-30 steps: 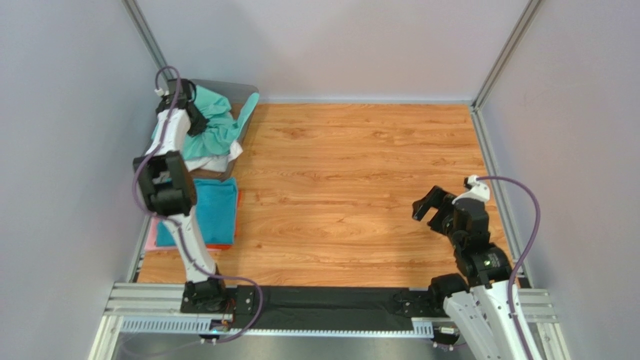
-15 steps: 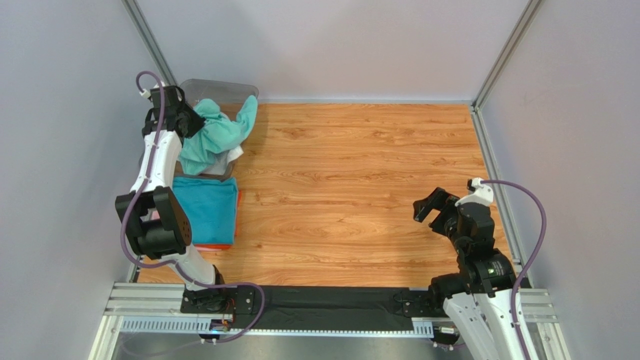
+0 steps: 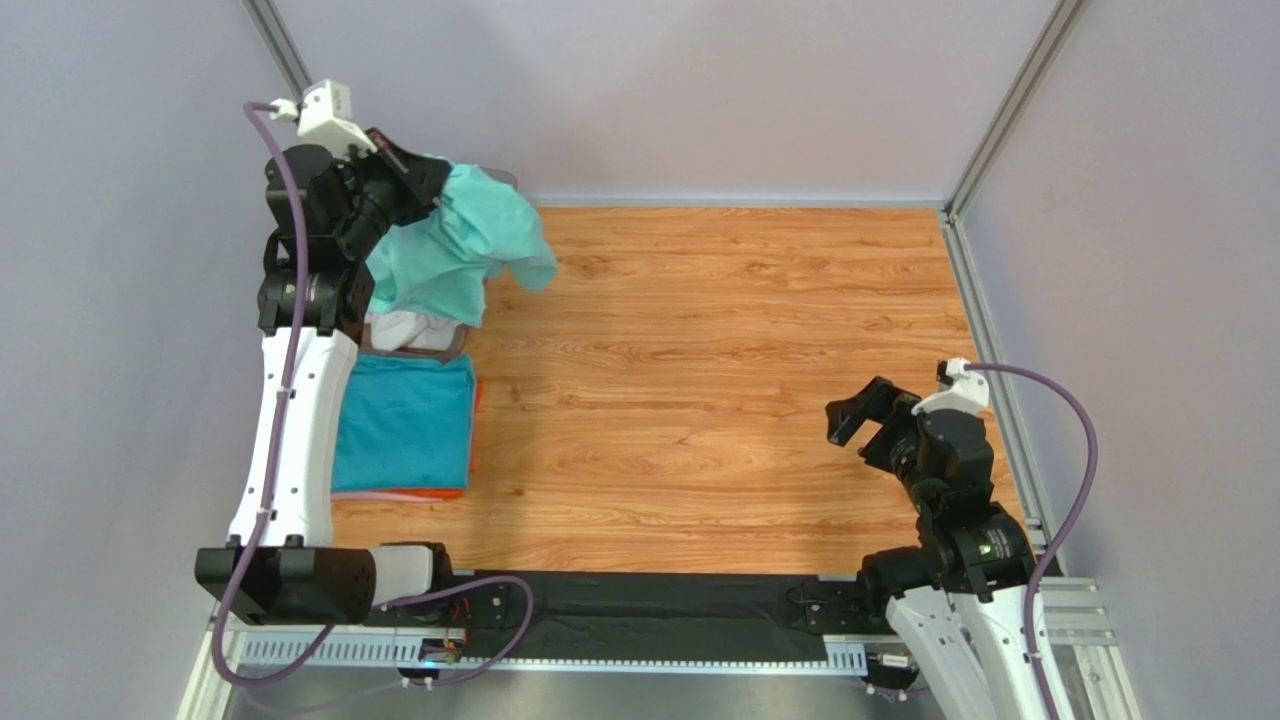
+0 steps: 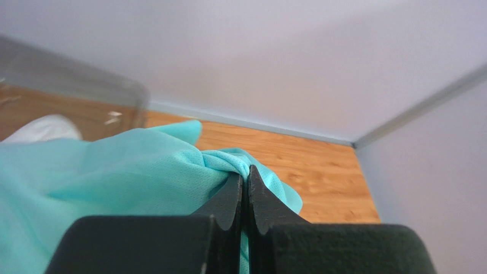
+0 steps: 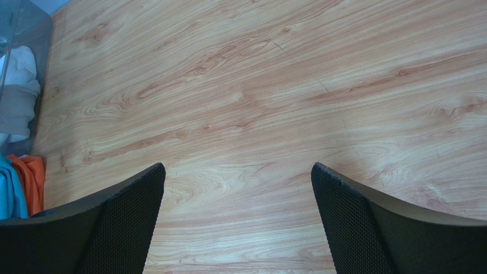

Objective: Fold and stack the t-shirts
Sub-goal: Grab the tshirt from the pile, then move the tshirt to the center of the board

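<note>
left arm (image 3: 301, 402): stretched up tall, wrist high
left gripper (image 4: 246, 178): jaws pressed together
right arm (image 3: 962, 528): low, elbow bent
right gripper (image 5: 237, 171): jaws wide apart

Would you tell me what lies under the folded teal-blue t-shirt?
Only an orange and a pink t-shirt show, as thin edges along the near side of the teal-blue t-shirt. Anything else beneath is covered.

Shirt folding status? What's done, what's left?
Done: folded stack on the table, far left, teal shirt over an orange and a pink shirt. In hand: left fingers pinch the mint shirt, hanging in the air near the bin. Left: fold and stack it, then the white shirt in the bin. Right fingers open, empty.
</note>
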Robot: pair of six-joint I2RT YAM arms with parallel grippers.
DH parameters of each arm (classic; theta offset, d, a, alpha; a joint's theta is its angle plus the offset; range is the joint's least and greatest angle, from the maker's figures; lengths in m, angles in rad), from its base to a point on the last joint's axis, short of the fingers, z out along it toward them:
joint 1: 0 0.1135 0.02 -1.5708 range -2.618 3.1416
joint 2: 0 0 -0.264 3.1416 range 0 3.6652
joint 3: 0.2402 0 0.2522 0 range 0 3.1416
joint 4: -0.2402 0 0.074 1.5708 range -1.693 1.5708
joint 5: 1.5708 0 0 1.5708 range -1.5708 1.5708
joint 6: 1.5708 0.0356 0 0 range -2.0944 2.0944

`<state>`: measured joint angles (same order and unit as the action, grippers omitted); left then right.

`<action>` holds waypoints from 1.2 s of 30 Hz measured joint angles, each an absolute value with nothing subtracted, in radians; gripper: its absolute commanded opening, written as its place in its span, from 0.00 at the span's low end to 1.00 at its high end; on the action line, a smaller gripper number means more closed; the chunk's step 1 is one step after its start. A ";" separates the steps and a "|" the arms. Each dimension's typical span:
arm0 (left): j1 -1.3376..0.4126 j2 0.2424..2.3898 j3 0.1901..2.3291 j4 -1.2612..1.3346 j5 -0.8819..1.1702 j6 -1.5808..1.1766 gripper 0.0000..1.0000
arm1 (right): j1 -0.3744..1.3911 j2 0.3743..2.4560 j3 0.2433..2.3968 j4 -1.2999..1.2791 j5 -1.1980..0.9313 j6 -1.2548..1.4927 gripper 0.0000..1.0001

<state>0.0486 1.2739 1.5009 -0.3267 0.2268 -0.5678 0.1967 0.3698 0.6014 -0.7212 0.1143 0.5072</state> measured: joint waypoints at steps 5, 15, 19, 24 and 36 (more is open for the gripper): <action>-0.168 1.262 1.599 -0.321 0.344 -0.501 0.00 | 0.197 0.348 0.601 -0.720 0.115 0.507 1.00; -0.579 1.370 1.689 -0.326 0.554 -0.355 0.31 | 0.197 0.315 0.601 -0.720 0.159 0.508 1.00; -0.577 1.397 1.508 -0.349 0.446 -0.334 0.97 | 0.197 0.313 0.601 -0.722 0.183 0.509 1.00; -0.552 1.428 1.221 -0.460 0.233 -0.366 1.00 | 0.197 0.323 0.601 -0.723 0.206 0.511 1.00; -0.511 1.258 0.938 -0.487 0.198 -0.476 1.00 | 0.196 0.405 0.601 -0.749 0.218 0.545 1.00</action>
